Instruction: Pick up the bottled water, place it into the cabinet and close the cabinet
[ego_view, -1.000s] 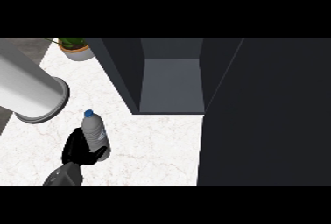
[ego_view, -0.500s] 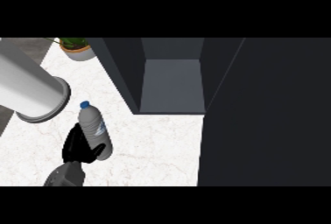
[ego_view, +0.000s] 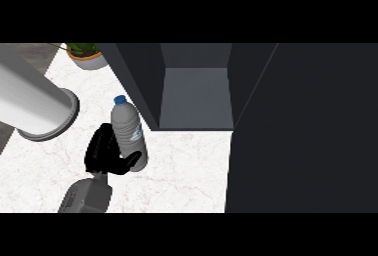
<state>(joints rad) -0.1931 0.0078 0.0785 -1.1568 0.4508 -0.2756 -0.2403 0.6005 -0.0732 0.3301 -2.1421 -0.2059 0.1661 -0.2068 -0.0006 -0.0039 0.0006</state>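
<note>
Bottled water (ego_view: 128, 131): clear, blue cap, tilted, cap pointing away, over the white marble tabletop (ego_view: 184, 172), just left of the open cabinet (ego_view: 196, 95). Left hand (ego_view: 102, 150): fingers curled round its lower half. Large grey cylinder (ego_view: 29, 100) at left; potted plant (ego_view: 87, 55) behind.

Left hand (ego_view: 104, 154), fingers (ego_view: 97, 143) apparently curled round the bottled water (ego_view: 127, 127), beside the open cabinet (ego_view: 196, 95).

1 btl (ego_view: 127, 131), 1 cab (ego_view: 196, 95), 1 plant (ego_view: 87, 54), 1 hand (ego_view: 103, 152), 1 cyl (ego_view: 33, 102).
</note>
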